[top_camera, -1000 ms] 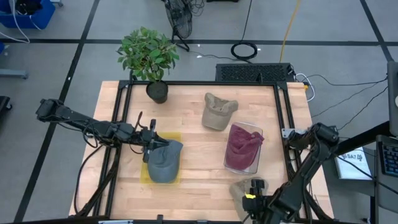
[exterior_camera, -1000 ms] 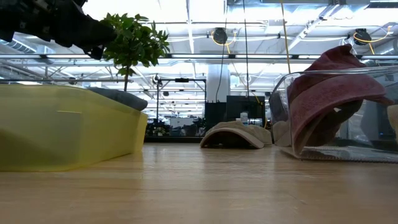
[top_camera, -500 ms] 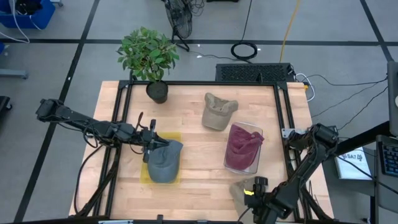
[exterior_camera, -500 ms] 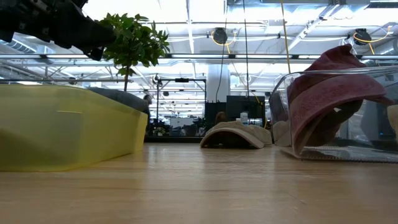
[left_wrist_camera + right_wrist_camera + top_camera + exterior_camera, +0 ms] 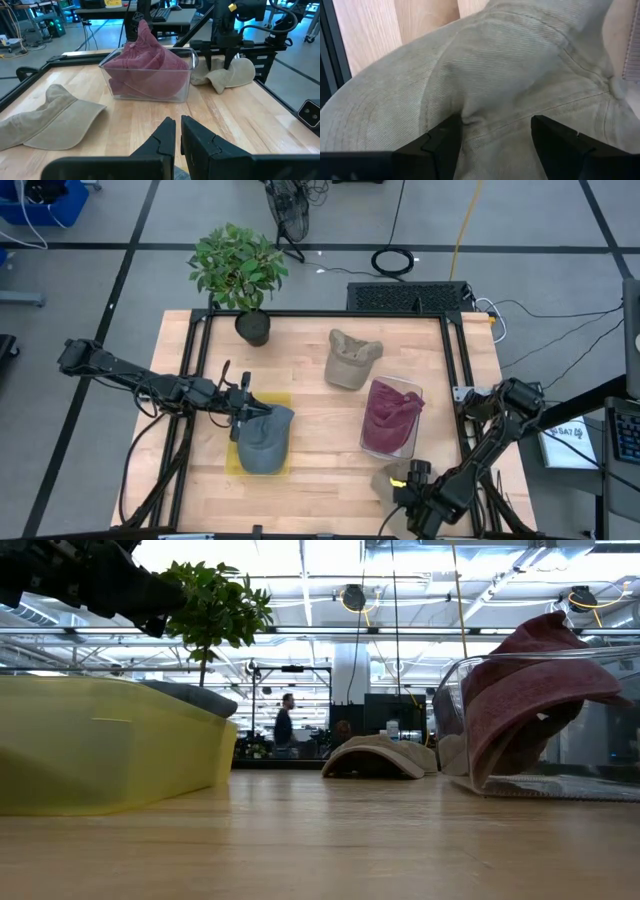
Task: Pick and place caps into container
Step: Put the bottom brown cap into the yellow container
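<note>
Tan cap (image 5: 520, 75) lay at table's near edge, right gripper (image 5: 492, 132) down on it, fingers wide apart, holding nothing yet. Best push lower, pinch thick fold, then lift slow. Left gripper (image 5: 178, 131) pinched shut, empty, above yellow bin (image 5: 110, 740).

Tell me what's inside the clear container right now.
One maroon cap fills the clear container, bulging above its rim. Anything beneath it is hidden by the fabric.
</note>
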`<move>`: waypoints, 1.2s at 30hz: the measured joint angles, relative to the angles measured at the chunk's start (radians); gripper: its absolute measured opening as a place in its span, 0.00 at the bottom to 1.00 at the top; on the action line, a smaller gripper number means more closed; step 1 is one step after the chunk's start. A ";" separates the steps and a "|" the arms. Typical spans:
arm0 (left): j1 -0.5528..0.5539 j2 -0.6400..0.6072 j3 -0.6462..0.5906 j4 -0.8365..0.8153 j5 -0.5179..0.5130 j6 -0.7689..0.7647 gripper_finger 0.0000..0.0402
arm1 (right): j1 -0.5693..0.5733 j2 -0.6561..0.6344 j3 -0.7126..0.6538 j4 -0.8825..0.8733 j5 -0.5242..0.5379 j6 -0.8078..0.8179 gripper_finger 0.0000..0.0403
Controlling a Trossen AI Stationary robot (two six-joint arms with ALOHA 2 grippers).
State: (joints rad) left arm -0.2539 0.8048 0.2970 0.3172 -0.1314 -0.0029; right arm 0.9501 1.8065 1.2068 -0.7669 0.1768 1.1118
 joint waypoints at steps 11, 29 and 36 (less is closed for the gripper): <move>0.000 0.000 0.000 0.000 0.000 -0.001 0.09 | -0.033 -0.068 -0.006 0.007 -0.023 -0.020 0.52; 0.000 0.000 0.000 -0.036 0.000 -0.002 0.09 | -0.047 -0.177 -0.096 0.208 -0.075 -0.047 0.52; 0.000 0.000 0.000 -0.036 0.000 -0.002 0.09 | -0.047 -0.177 -0.223 0.380 -0.112 -0.013 0.52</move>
State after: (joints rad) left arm -0.2539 0.8051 0.2966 0.2810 -0.1314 -0.0048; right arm 0.9028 1.6295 0.9841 -0.3869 0.0651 1.0988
